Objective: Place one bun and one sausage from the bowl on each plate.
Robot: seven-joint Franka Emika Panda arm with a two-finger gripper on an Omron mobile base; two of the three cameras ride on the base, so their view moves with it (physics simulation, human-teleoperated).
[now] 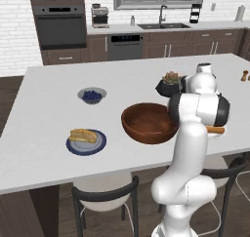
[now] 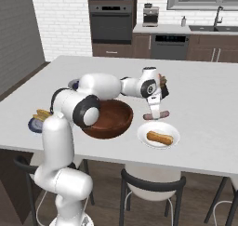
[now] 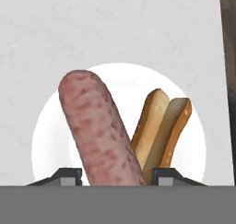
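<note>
My gripper (image 2: 155, 108) is shut on a pinkish sausage (image 2: 156, 115), which hangs just above the white plate (image 2: 174, 132). A golden bun (image 2: 159, 137) lies on that plate. In the hand view the sausage (image 3: 99, 131) rises between my fingertips (image 3: 69, 176), with the split bun (image 3: 161, 128) and the white plate (image 3: 50, 135) below it. The reddish-brown wooden bowl (image 1: 149, 123) stands left of the gripper, and its inside looks empty. At the left, the dark blue plate (image 1: 97, 144) carries another bun (image 1: 83, 135).
A small grey bowl of blueberries (image 1: 92, 95) sits behind the blue plate. A black pot with a succulent (image 1: 169, 85) stands behind the wooden bowl. Stools (image 1: 105, 197) line the counter's near edge. A small brown shaker (image 1: 244, 75) is far right.
</note>
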